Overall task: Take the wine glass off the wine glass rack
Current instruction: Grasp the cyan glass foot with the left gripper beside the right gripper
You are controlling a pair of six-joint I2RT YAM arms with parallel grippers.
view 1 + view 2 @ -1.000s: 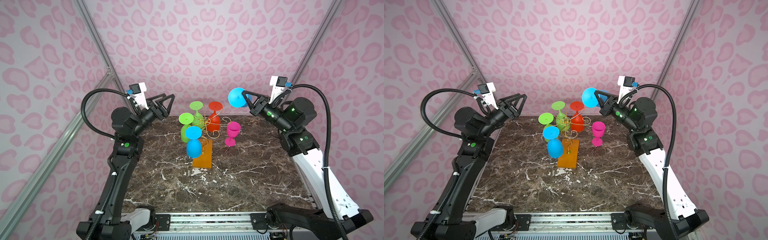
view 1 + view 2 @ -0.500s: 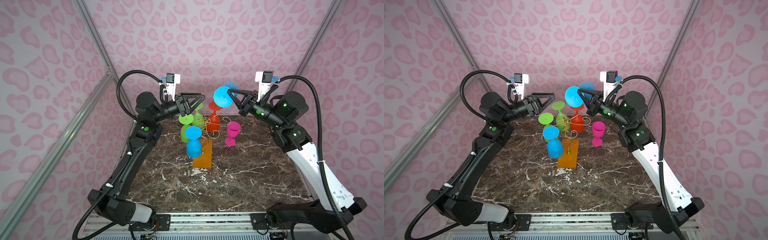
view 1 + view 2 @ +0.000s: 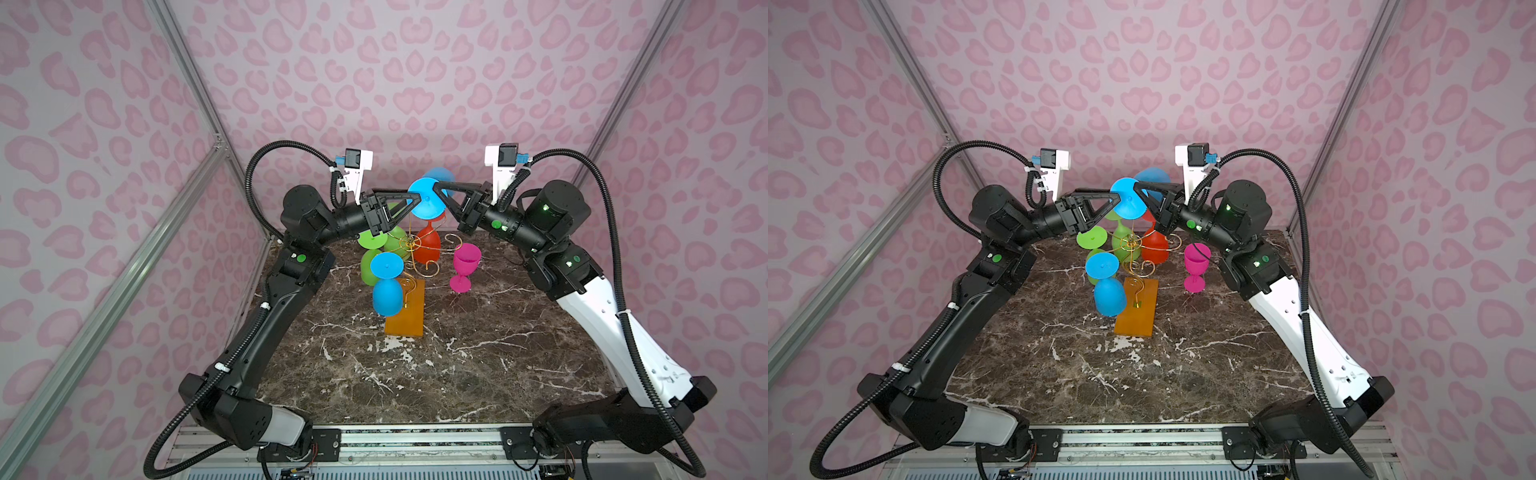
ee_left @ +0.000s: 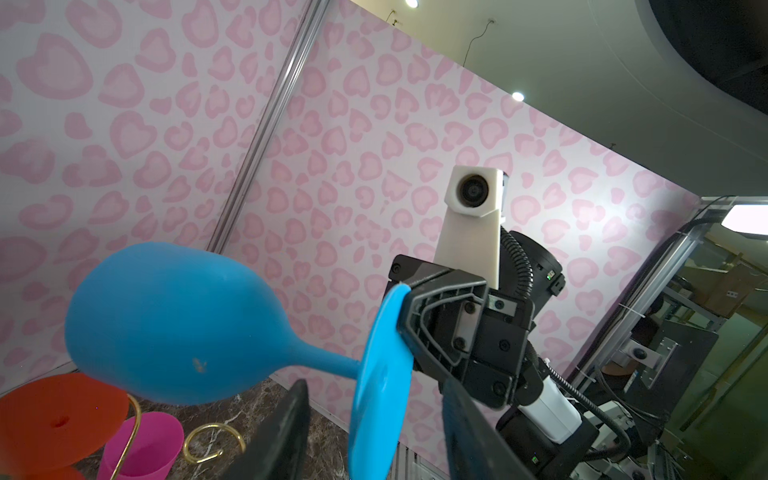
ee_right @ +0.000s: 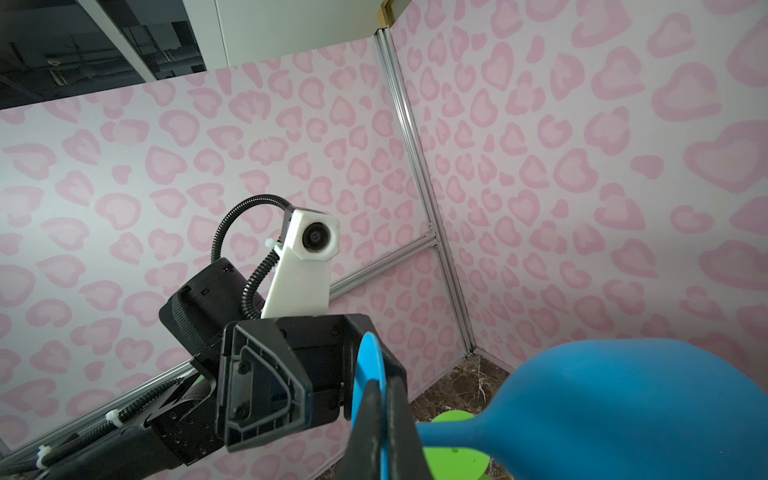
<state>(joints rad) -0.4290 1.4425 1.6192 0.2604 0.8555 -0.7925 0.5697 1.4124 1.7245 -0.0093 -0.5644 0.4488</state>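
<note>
The left hand (image 3: pixel 415 199) has swung in, open astride the foot of the blue wine glass (image 4: pixel 174 328); the right hand (image 3: pixel 436 188) grips it, off the rack (image 3: pixel 409 316). Handover likely.

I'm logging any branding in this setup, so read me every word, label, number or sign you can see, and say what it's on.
No text can be read in any view.
Right arm's white shell: small dark marks, too small to read.
Cardboard box outside the booth: a pale label, too blurred to read.
</note>
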